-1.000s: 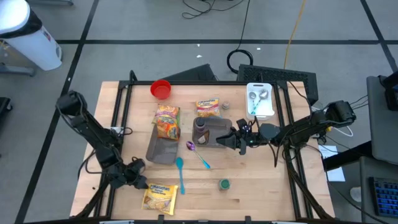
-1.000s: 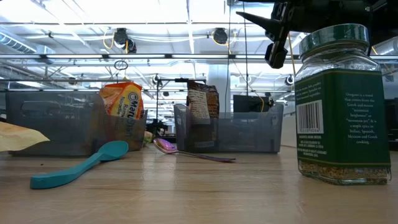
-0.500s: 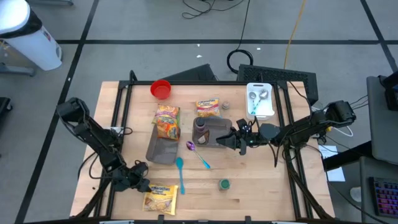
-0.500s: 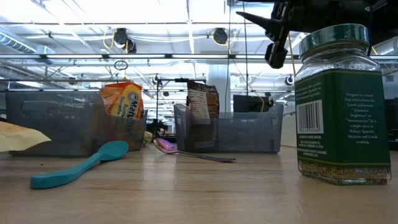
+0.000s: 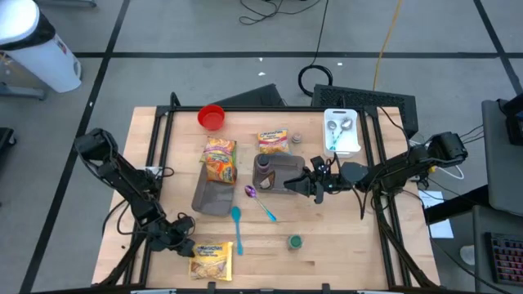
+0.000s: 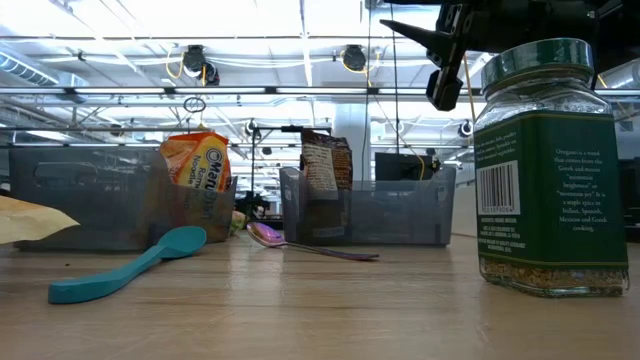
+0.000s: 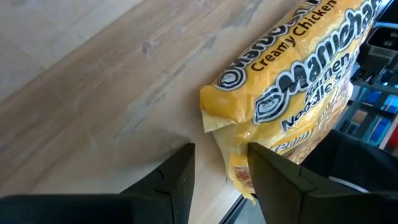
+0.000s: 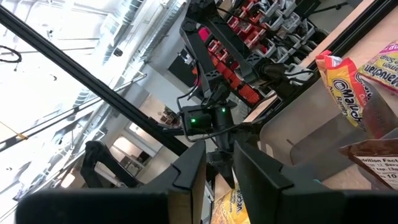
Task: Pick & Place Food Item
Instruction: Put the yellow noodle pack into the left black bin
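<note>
A yellow ramen packet (image 5: 212, 260) lies flat on the table near its front edge, left of centre; it also shows in the left wrist view (image 7: 292, 81). My left gripper (image 5: 186, 246) is low at the packet's left end. It is open, with the packet's crimped end seam (image 7: 231, 158) between its fingers. My right gripper (image 5: 306, 184) hangs open and empty above the right grey bin (image 5: 288, 166). An orange ramen packet (image 5: 219, 158) leans in the left grey bin (image 5: 211, 198). My left gripper has the packet's left end seam (image 7: 233, 163) in the gap between its two fingers, coming slanting down from the table's left. The packet lies flat on the table. I cannot tell whether either finger touches it.
A brown packet (image 5: 263, 170) stands in the right bin. Another ramen packet (image 5: 273, 140), a red cup (image 5: 211, 117) and a white tray (image 5: 342, 148) with spoons are farther back. A teal spoon (image 5: 237, 229), a purple spoon (image 5: 260, 201) and a green spice jar (image 5: 294, 242) lie mid-table.
My left gripper has moved toward the table's near edge, down to the yellow packet's left end. The packet has turned slightly.
</note>
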Action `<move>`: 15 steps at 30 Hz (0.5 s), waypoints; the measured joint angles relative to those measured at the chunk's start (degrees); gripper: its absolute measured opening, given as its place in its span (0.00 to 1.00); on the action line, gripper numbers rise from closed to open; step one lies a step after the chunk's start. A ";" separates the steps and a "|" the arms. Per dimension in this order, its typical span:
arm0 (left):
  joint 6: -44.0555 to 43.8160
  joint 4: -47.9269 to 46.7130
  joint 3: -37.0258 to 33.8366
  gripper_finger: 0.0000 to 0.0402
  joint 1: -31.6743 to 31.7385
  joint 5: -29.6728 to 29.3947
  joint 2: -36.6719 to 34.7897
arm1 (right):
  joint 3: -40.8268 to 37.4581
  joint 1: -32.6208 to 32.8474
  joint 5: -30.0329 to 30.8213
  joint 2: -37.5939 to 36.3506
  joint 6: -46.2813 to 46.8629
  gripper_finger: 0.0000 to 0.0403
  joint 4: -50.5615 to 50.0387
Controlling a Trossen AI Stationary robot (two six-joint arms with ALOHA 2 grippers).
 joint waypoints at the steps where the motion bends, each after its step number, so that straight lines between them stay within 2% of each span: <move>1: -0.01 -0.06 0.00 0.39 0.00 -0.01 0.00 | 0.00 0.00 0.00 0.00 0.00 0.19 0.00; 15: -2.64 -1.78 0.02 0.37 0.26 -0.71 -0.09 | 0.00 0.02 0.00 0.00 -0.85 0.19 -0.09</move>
